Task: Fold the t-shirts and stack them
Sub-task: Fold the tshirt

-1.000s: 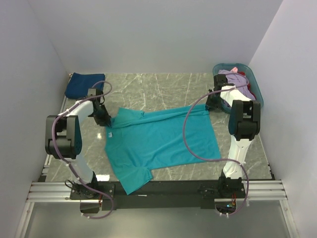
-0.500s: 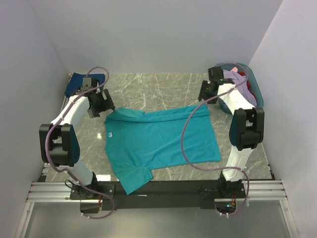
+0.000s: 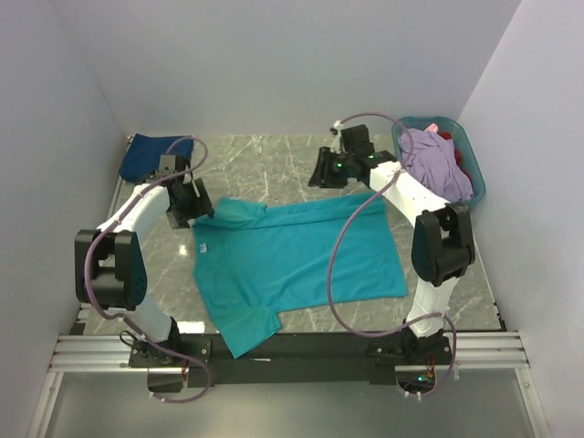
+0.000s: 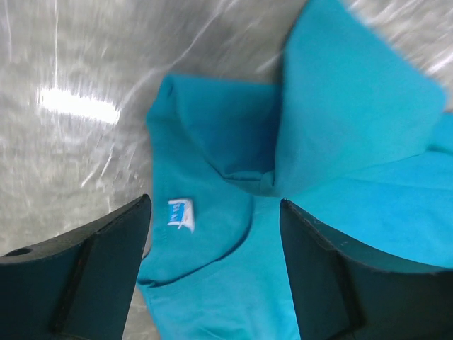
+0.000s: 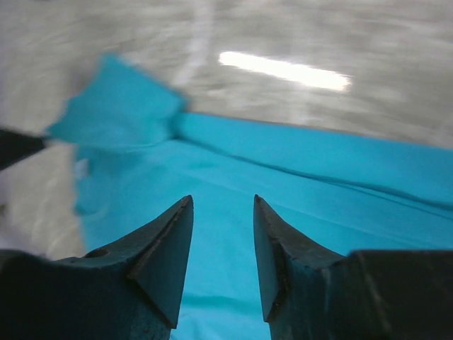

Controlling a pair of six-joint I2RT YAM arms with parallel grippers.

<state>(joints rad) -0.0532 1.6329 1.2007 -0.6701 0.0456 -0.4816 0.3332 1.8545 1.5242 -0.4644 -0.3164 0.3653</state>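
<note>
My left pincer hangs wide and empty over the collar end of the teal t-shirt, which lies spread on the marble surface. My right pincer is narrowly parted, holding nothing, near the shirt's far edge. The navy t-shirt lies folded at the far left corner.

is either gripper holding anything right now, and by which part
Nothing is held. Both the left gripper and the right gripper stand open above the teal t-shirt, with no cloth between their fingers.
</note>
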